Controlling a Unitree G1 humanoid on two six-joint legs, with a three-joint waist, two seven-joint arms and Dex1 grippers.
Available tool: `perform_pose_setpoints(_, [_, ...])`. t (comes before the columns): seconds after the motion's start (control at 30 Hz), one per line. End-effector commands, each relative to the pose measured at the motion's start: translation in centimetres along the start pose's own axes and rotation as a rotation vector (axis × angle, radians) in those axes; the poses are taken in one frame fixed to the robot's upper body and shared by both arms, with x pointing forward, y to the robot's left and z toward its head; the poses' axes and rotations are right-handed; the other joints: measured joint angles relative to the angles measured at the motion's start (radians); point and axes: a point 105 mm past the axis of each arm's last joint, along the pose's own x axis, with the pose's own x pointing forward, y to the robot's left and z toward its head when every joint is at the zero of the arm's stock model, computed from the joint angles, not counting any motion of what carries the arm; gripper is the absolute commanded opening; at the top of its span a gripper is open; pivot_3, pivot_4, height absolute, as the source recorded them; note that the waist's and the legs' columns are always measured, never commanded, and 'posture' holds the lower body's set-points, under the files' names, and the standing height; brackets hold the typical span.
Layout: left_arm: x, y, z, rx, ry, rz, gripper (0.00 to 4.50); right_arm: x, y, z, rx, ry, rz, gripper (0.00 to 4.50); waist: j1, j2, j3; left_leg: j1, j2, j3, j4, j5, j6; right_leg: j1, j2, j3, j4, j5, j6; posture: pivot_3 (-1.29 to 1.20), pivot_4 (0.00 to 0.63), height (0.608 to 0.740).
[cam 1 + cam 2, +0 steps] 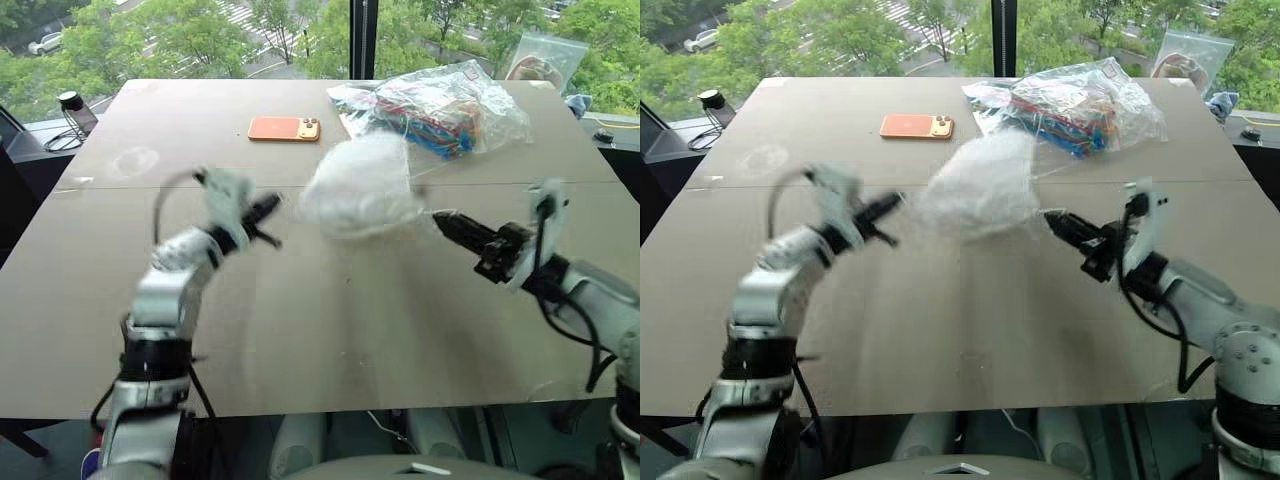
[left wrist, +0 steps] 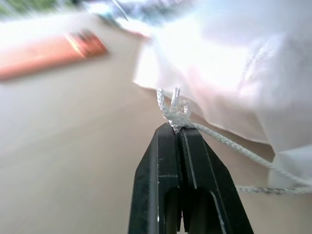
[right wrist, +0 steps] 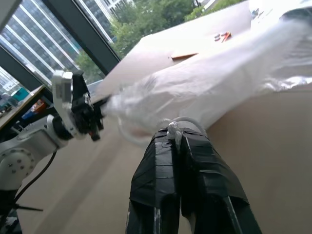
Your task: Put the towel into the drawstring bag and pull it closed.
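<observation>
Two grippers hold one white bag (image 1: 358, 186) up between them, over the middle of the brown table (image 1: 320, 330). The left gripper (image 2: 178, 127) has its black fingers pressed tight together on a knot in a thin white cord (image 2: 229, 144). That cord runs from the knot back to the bag. The right gripper (image 3: 176, 137) is pinched shut too, on a loop of cord at the other side of the bag. The bag hangs in the air, pulled out long between the two grippers, and it looks puffy and round in the middle. I cannot see the towel, so I cannot tell for sure that it is inside the bag.

Behind the bag, near the far side of the table, lies an orange phone (image 1: 284, 128). Just to the right of the phone sits a clear plastic bag (image 1: 440, 108) full of bright, colourful things. The hanging white bag is close in front of that plastic bag. Past the table is a big window with green trees (image 1: 180, 35) outside.
</observation>
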Motion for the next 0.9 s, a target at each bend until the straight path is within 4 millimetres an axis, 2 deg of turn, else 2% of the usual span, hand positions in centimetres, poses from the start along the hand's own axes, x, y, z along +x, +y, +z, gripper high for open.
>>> perform_pose_setpoints(0.03, [0.5,2.1,4.9,0.036,-0.153,0.096,0.03,-0.9,1.1,3.4,0.017,-0.094,0.077,0.0,0.0,0.0,0.0,0.0,0.0,0.001,0.0,0.0,0.0,0.0,0.0,0.001,0.0,0.0,0.0,0.0,0.15,0.74])
perform_pose_setpoints(0.2, [1.3,3.5,8.4,0.09,-0.226,0.172,0.03,-1.0,0.6,5.8,-0.028,-0.13,0.047,0.0,-0.004,0.0,0.0,0.0,-0.001,0.001,0.0,-0.001,0.001,0.001,0.0,0.001,-0.001,0.0,0.0,0.0,0.15,0.74])
perform_pose_setpoints(0.3, [1.2,4.7,8.7,0.113,-0.216,0.224,0.03,-1.2,-0.8,6.5,-0.097,-0.139,-0.054,0.0,-0.004,0.0,0.0,0.0,0.0,0.001,0.0,-0.001,0.001,0.0,0.0,0.001,-0.001,0.0,0.0,0.0,0.15,0.74])
perform_pose_setpoints(0.43, [0.6,6.7,8.4,0.138,-0.181,0.312,0.03,-2.1,-2.6,7.8,-0.186,-0.178,-0.189,0.0,-0.003,0.0,0.0,0.0,0.0,0.001,0.0,-0.001,0.001,0.0,0.0,0.001,-0.001,0.0,0.0,0.0,0.15,0.74])
perform_pose_setpoints(0.5, [0.4,7.5,7.9,0.145,-0.155,0.341,0.03,-2.7,-4.0,8.4,-0.289,-0.167,-0.304,0.0,-0.001,0.0,0.0,0.0,0.0,0.001,0.0,-0.001,0.001,0.0,0.0,0.001,-0.001,0.0,0.0,0.0,0.15,0.74])
perform_pose_setpoints(0.57, [0.2,7.9,7.3,0.144,-0.13,0.361,0.03,-3.4,-5.5,9.3,-0.383,-0.164,-0.425,0.0,0.0,0.0,0.0,-0.001,0.0,0.001,0.0,-0.001,0.001,0.0,0.0,0.001,-0.001,0.0,0.0,0.0,0.15,0.74])
perform_pose_setpoints(0.67, [0.1,8.3,6.5,0.134,-0.101,0.385,0.03,-3.9,-6.6,10.2,-0.474,-0.167,-0.519,0.0,0.0,0.0,0.0,-0.001,-0.001,0.001,0.001,-0.001,0.001,0.0,0.0,0.001,-0.001,0.0,0.0,0.0,0.15,0.74])
perform_pose_setpoints(0.8, [-0.8,10.5,5.8,0.115,-0.065,0.488,0.03,-5.5,-8.2,12.9,-0.526,-0.278,-0.688,0.0,-0.004,0.0,0.0,-0.001,0.0,0.001,0.001,-0.001,0.001,-0.001,0.0,0.001,0.0,0.0,0.0,0.0,0.15,0.74])
perform_pose_setpoints(0.9, [-1.9,12.8,5.8,0.101,-0.054,0.587,0.03,-8.0,-9.9,15.6,-0.529,-0.396,-0.863,0.0,-0.004,0.0,0.0,0.0,0.0,0.001,0.0,-0.001,0.001,-0.001,0.0,0.001,0.0,0.0,0.0,0.0,0.15,0.74])
